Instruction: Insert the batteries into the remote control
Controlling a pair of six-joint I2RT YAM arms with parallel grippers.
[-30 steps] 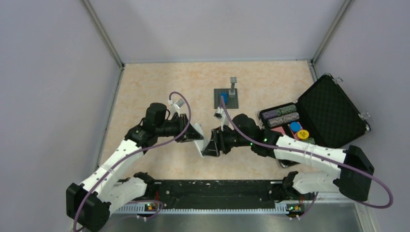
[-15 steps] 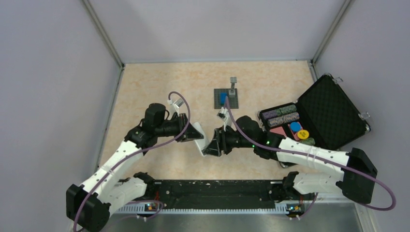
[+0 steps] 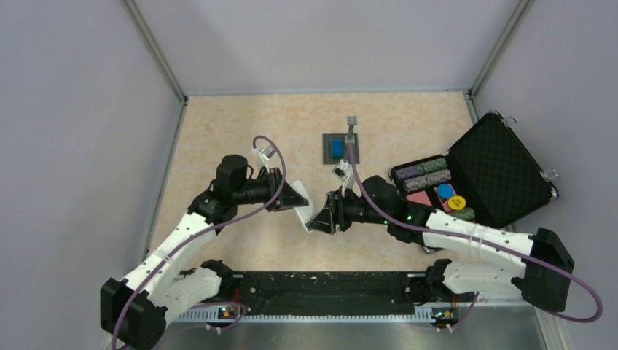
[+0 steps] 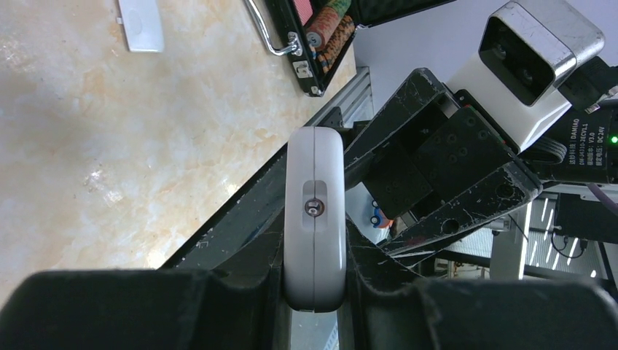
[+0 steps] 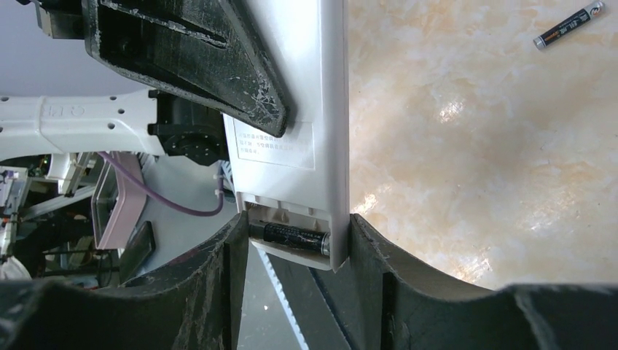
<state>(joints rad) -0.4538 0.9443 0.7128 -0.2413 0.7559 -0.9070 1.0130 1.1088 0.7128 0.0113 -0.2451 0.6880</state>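
Remote control (image 4: 314, 211) clamped by left gripper (image 4: 314, 281), right gripper (image 5: 295, 233) squeezing its end

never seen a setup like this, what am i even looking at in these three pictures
You are looking at two robot arms, the left arm and the right arm, bolted at the near edge of a table. One picture looks down from above. The other two come from a small camera on each wrist, so each shows its own fingers at the bottom.

The left fingers clamp a white remote control on edge, and the right fingers close on its other end. The remote's back is open. One battery sits in the compartment, while the second battery and a small white cover lie on the table.

Further back is a grey plate with a blue block. On the right is an open black case of poker chips.
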